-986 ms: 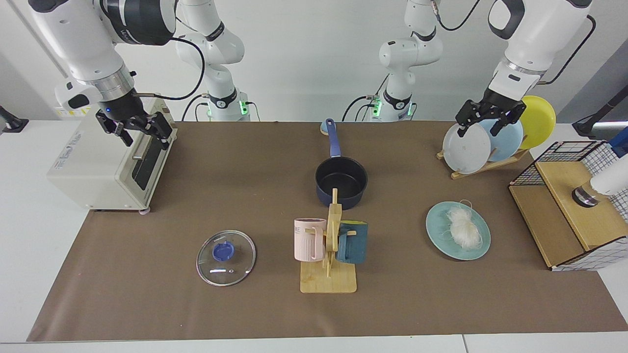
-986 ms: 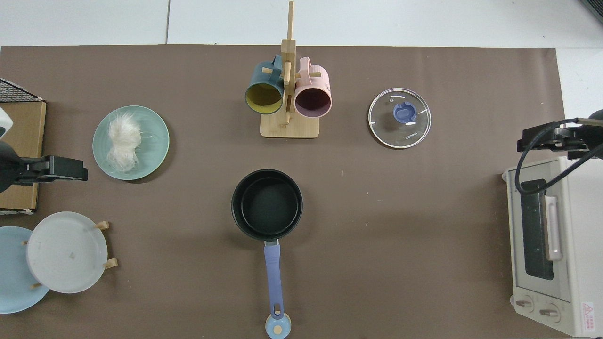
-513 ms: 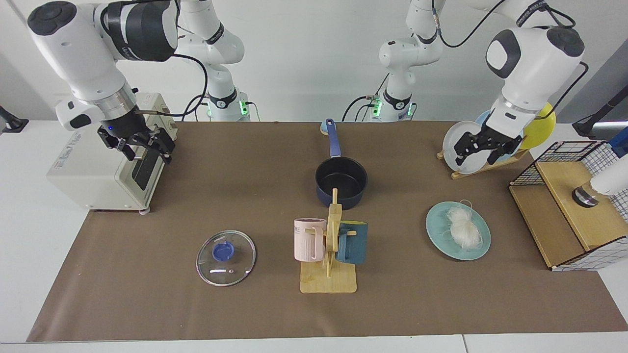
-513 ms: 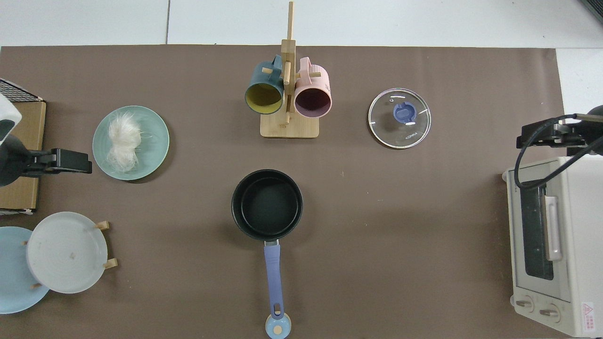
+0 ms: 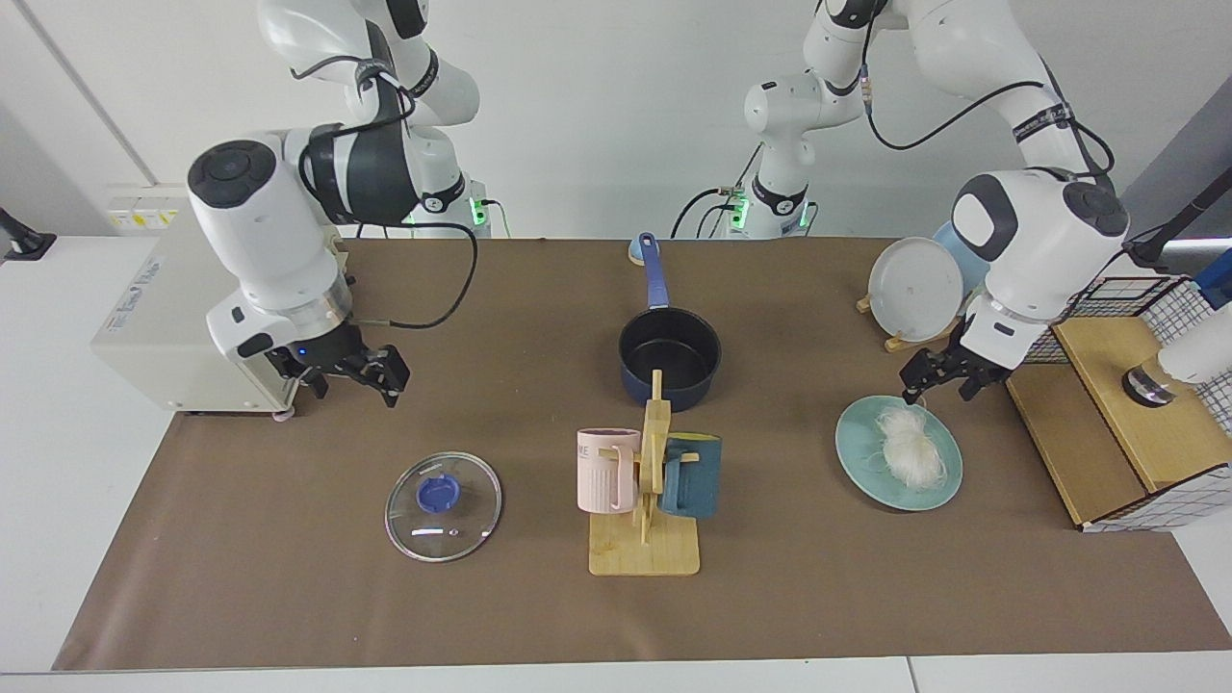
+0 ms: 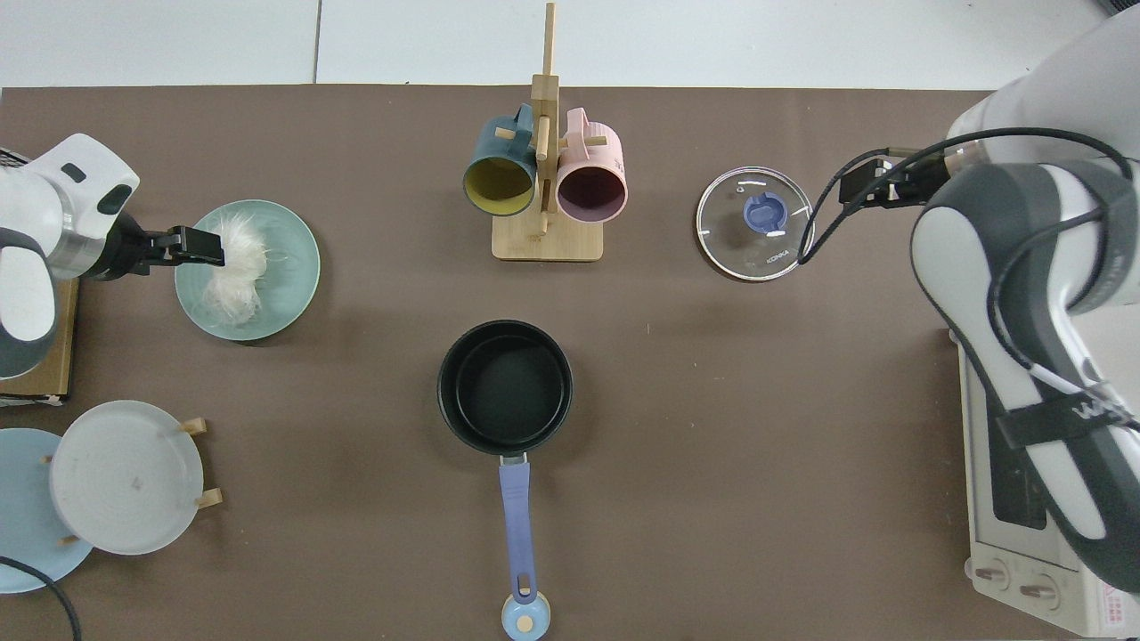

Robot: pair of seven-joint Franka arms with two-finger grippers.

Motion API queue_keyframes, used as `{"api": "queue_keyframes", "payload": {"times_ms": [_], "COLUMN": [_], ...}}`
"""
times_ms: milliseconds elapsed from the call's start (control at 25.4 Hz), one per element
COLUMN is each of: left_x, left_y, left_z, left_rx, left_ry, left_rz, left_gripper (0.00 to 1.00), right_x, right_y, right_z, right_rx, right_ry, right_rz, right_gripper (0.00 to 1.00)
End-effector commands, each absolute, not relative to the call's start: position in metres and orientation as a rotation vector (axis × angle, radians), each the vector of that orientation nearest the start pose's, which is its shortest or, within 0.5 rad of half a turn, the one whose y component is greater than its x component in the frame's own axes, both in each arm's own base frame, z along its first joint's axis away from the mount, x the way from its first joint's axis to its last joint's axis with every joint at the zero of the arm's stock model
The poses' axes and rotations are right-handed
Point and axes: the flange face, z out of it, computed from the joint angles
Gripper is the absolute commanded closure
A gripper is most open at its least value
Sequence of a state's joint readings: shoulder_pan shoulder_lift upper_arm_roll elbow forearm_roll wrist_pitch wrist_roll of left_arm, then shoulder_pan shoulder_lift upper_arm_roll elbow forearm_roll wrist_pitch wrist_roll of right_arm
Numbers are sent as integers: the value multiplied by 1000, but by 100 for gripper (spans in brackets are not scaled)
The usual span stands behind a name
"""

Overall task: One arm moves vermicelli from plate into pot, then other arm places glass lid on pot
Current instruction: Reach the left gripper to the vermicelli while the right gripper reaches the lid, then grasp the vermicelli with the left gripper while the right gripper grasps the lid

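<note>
Left end effector (image 5: pixel 941 377) hangs spread open at the plate's (image 5: pixel 871 478) far rim, just above the vermicelli (image 5: pixel 911 449); I'd lower straight onto the bundle's middle and pinch deep. Right end effector (image 5: pixel 350 376), released, moves toward the glass lid (image 5: pixel 444 505). Pot (image 5: pixel 669 358) sits empty.

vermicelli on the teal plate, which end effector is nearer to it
Left. The left end effector hangs open just above the far edge of the vermicelli on the plate. The right end effector is open across the table, near the glass lid.
</note>
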State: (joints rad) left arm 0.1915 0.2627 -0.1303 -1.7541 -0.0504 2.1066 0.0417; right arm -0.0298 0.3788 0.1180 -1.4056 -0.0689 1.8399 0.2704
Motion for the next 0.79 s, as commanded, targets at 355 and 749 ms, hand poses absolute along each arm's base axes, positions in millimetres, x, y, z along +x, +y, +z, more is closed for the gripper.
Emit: {"api": "queue_keyframes", "payload": {"times_ms": [355,749], "left_x": [667,663], "left_y": [45,41], "left_z": [346,315], "left_rx": [-3166,-3168], "left_ry": [-165,-252], "left_rz": [-219,-239], "left_gripper": [0,0], "right_x": [710,711], "right_y": [96,94], "right_z": [359,325], "right_rx": [-3063,-3056], "right_ry": [381,383], "right_rz": [-227,-228], "right_gripper": [0,0]}}
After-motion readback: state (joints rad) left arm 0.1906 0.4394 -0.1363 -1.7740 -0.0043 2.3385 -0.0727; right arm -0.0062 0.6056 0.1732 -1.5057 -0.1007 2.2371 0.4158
